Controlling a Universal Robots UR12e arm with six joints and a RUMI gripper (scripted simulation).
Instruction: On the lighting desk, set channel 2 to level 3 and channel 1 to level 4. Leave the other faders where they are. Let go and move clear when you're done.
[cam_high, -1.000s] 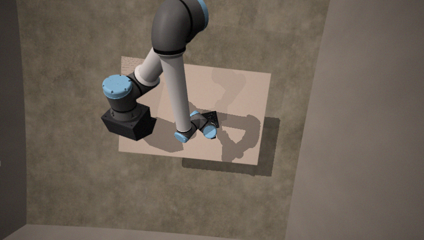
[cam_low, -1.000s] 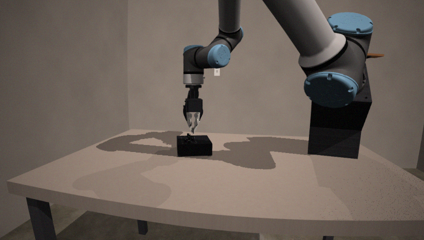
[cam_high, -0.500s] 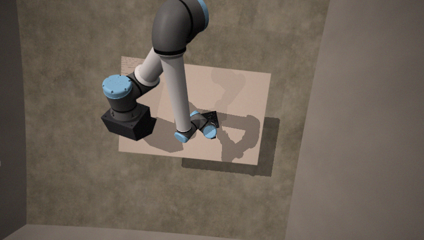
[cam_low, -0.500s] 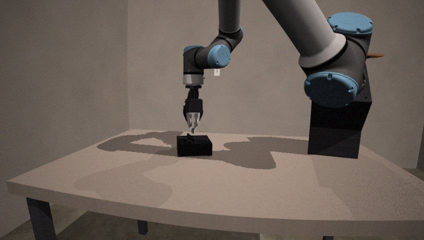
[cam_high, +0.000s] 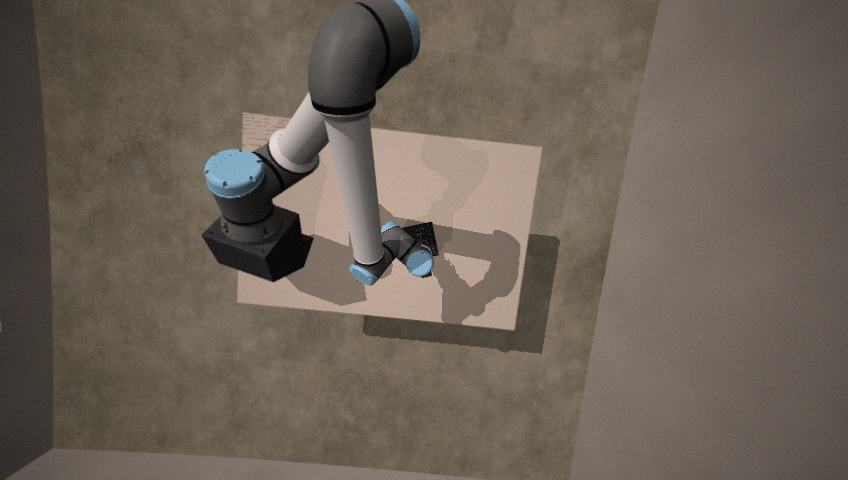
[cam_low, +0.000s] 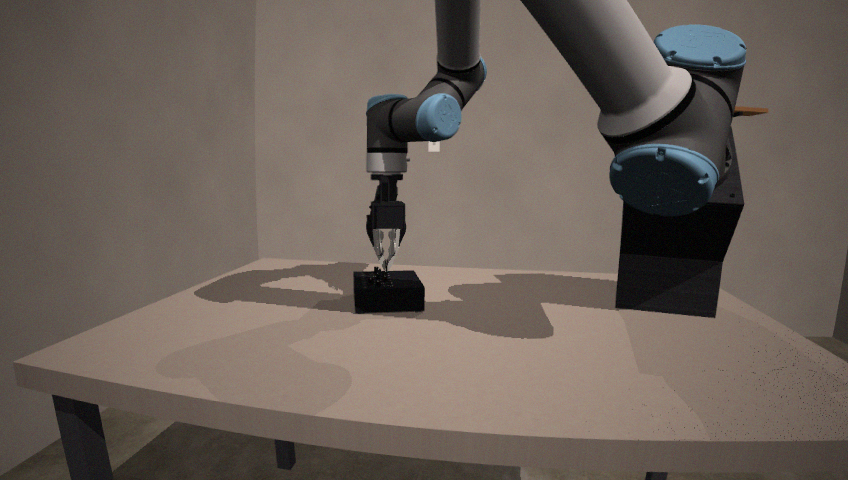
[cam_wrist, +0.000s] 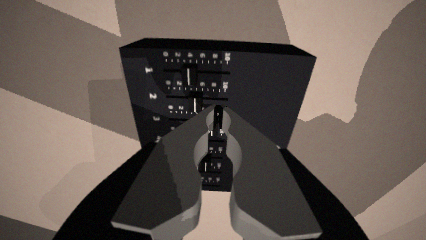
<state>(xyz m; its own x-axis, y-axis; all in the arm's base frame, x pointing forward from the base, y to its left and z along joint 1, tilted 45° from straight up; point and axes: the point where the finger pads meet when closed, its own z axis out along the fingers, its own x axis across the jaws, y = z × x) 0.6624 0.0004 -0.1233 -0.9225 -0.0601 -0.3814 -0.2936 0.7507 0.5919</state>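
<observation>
The lighting desk (cam_low: 387, 291) is a small black box on the table, and my wrist hides most of it in the overhead view (cam_high: 426, 235). In the wrist view the desk (cam_wrist: 260, 85) shows rows of faders with pale level marks. The channel 1 fader (cam_wrist: 188, 75) stands in the top row and the channel 2 fader (cam_wrist: 195, 104) in the row below. My gripper (cam_wrist: 218, 106) (cam_low: 385, 260) is shut, pointing straight down with its tips just over the desk top. A dark fader knob (cam_wrist: 218, 120) in a lower row shows through the gap behind the tips. I cannot tell whether they touch.
The robot's black base (cam_low: 678, 255) stands at the table's right rear. The desk sits near the middle of the beige table (cam_low: 416, 368), with walls close behind and to the left.
</observation>
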